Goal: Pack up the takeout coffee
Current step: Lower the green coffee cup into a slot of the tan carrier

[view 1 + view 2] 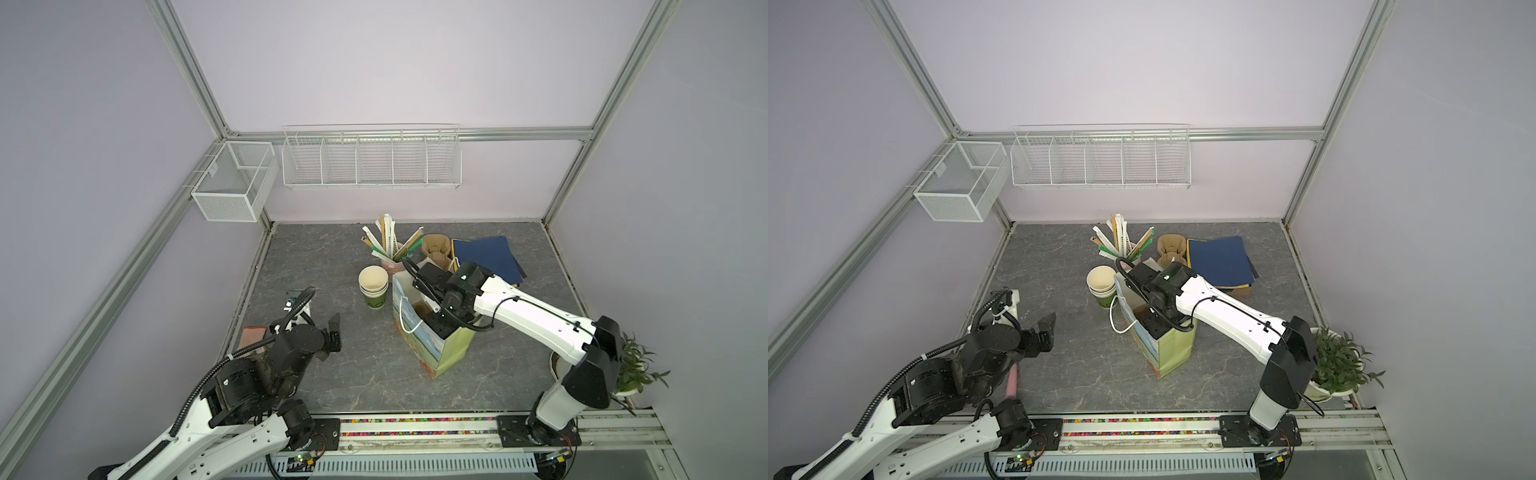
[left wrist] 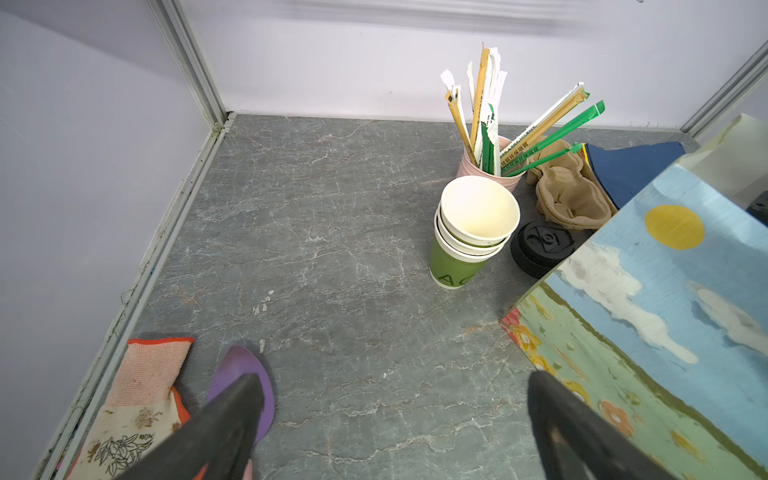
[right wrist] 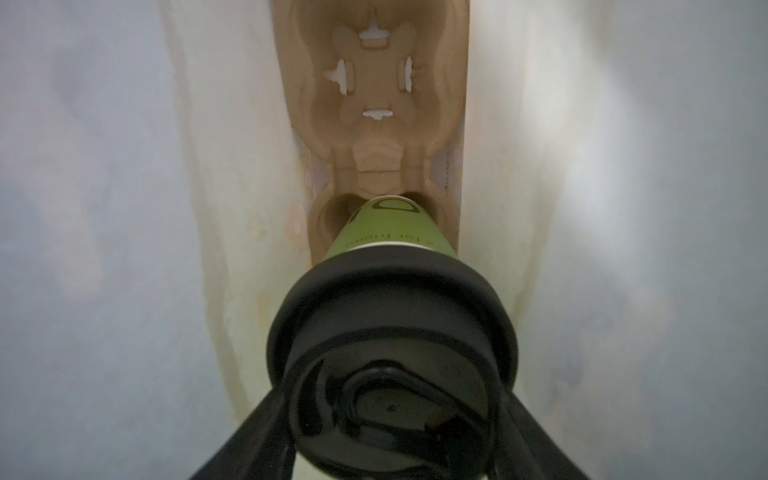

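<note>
Takeout coffee: the takeout coffee (image 3: 390,237), a green paper cup under a black lid, hangs upright inside the paper bag (image 1: 451,353), which stands right of the table's middle.
Cup base: in the right wrist view it is at the nearer cavity of the pulp cup carrier (image 3: 374,83) lying on the bag's floor. Whether it is fully seated cannot be told.
Right gripper: the right gripper (image 3: 392,399) reaches down through the bag's mouth, its black fingers (image 3: 266,419) clamped on either side of the lid's rim.
Carrier: its farther cavity has nothing in it, and white shows through the slits.
Bag: painted sky, clouds and a yellow sun on its left face, with a white cord handle draped over the left edge in both top views.
Cups: a stack of lidless green cups (image 2: 473,224) stands just left of the bag's far corner.
Lids: a stack of black lids (image 2: 540,249) sits between those cups and the bag.
Straws: a pink cup of wrapped straws (image 2: 490,166) stands beyond the cups.
Far right: spare pulp carriers (image 1: 436,249) and blue sheets (image 1: 486,257).
Left gripper: the left gripper (image 2: 395,384) hovers over the grey table (image 1: 324,257) at near left, well apart from the bag, jaws spread wide with nothing between them.
Near left edge: a soiled glove (image 2: 137,395) lies below it.
</note>
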Robot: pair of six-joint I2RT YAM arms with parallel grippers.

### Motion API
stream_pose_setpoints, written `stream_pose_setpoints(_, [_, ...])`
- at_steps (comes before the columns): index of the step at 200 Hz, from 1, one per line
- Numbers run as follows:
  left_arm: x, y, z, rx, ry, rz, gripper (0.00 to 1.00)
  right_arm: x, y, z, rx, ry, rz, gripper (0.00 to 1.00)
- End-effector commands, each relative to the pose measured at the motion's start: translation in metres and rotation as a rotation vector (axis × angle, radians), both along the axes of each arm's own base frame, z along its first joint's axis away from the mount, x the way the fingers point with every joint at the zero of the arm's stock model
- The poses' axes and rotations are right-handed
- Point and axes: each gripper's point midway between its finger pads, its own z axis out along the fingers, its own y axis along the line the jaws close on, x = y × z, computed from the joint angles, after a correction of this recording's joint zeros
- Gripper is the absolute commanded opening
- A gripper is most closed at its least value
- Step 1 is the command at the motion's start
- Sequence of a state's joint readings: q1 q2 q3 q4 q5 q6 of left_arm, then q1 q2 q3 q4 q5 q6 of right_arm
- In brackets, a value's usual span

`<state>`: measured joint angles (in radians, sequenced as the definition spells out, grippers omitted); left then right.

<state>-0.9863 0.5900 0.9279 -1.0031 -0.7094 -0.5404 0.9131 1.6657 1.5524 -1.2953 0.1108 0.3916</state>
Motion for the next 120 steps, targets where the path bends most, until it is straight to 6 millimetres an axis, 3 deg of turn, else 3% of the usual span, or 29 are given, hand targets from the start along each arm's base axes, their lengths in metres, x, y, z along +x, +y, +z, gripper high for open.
stream_pose_setpoints(1, [0.0, 0.003, -0.005, 0.035, 0.009, 0.003, 0.99, -0.015, -0.011, -0.028, -0.076, 0.106, 0.01, 0.62])
stream_pose_setpoints(62, [0.0, 0.003, -0.005, 0.035, 0.011, 0.002, 0.99, -0.014, -0.009, -0.048, -0.086, 0.12, 0.007, 0.62])
stream_pose_setpoints(120, [0.0, 0.004, -0.004, 0.03, 0.007, 0.003, 0.99, -0.005, -0.014, -0.055, -0.126, 0.135, 0.01, 0.62])
